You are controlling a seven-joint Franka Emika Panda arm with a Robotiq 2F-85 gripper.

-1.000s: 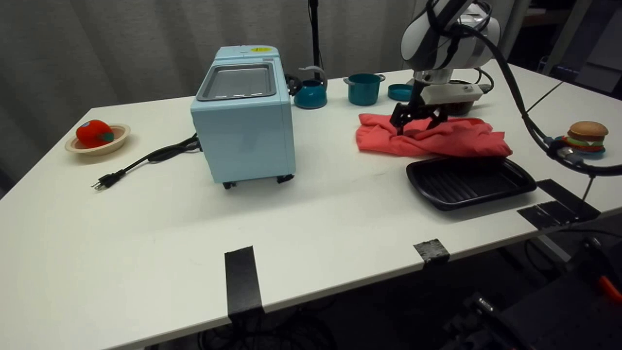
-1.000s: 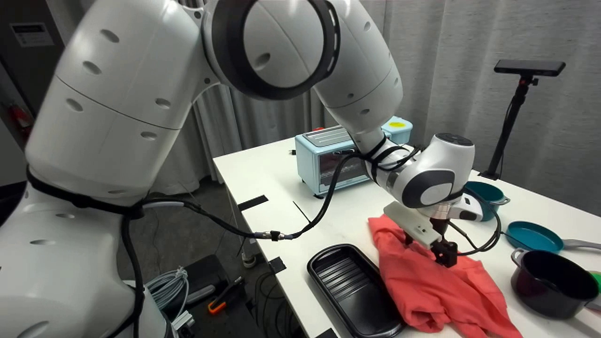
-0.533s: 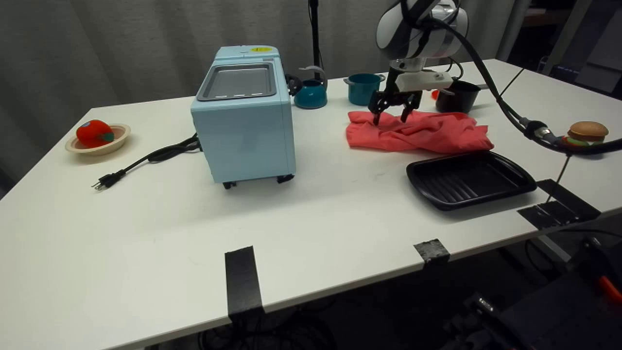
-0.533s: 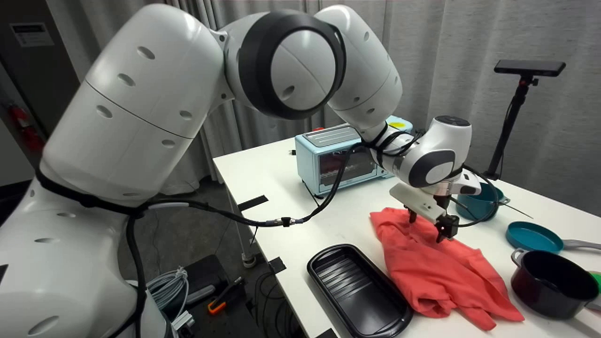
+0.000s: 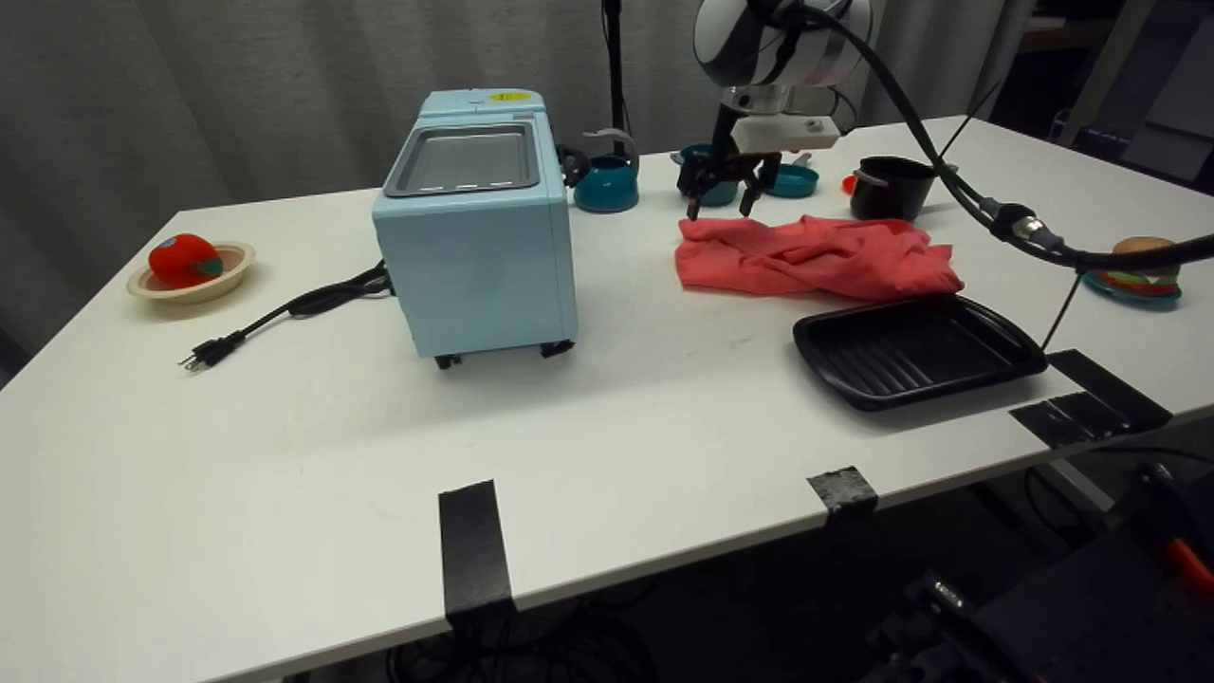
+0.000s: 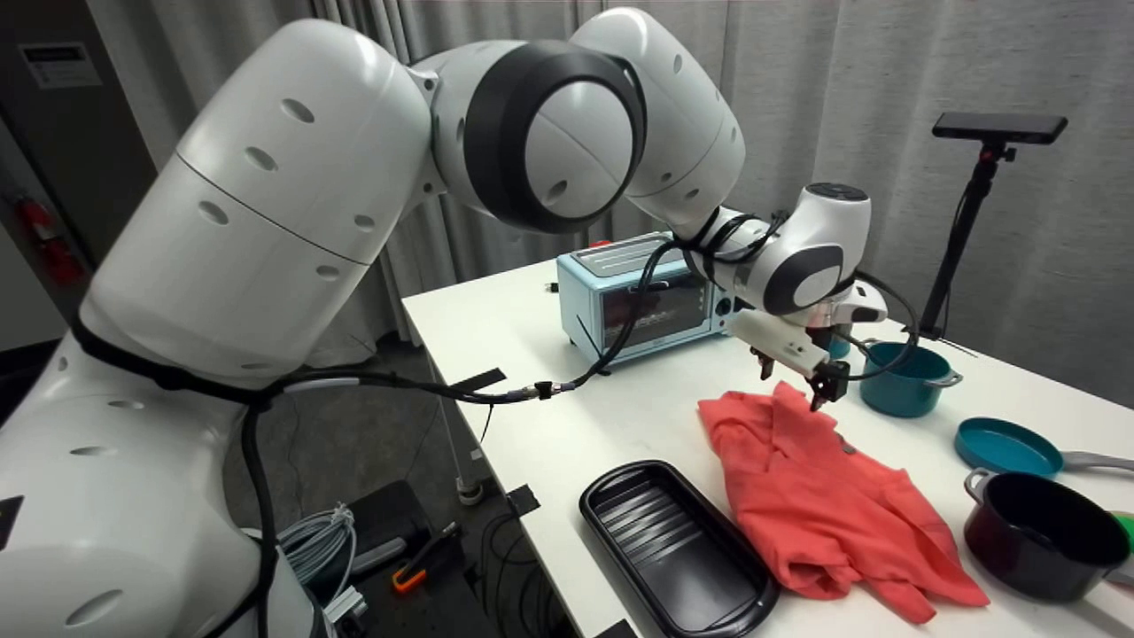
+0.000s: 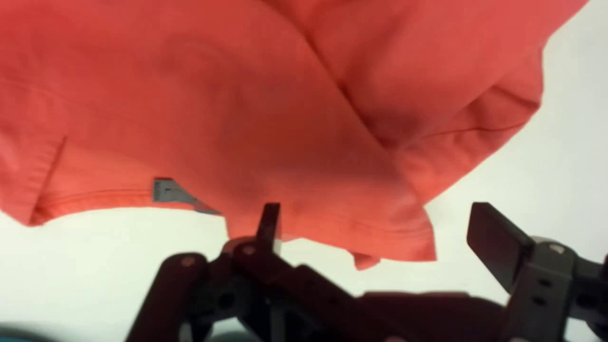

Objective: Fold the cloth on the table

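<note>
The red cloth (image 5: 816,256) lies rumpled on the white table in both exterior views. In an exterior view (image 6: 824,514) one corner of it is folded over, and a small grey tag shows at its edge. My gripper (image 5: 719,207) is open and empty, above the cloth's far edge. It also shows in an exterior view (image 6: 791,387), near the folded corner. In the wrist view the fingers stand wide apart at the bottom (image 7: 376,213), and a cloth edge (image 7: 285,142) shows above and between them. The fingers look apart from the cloth.
A black ribbed tray (image 5: 920,351) sits close to the cloth's near side. A light blue toaster oven (image 5: 484,256) stands beyond one end. A teal pot (image 6: 904,381), a teal pan (image 6: 1005,446) and a dark pot (image 6: 1041,540) stand along the far side.
My gripper has risen and moved toward the toaster oven and the cloth's far edge. The cloth shifted away from the black tray in the first half second, then stayed still.
</note>
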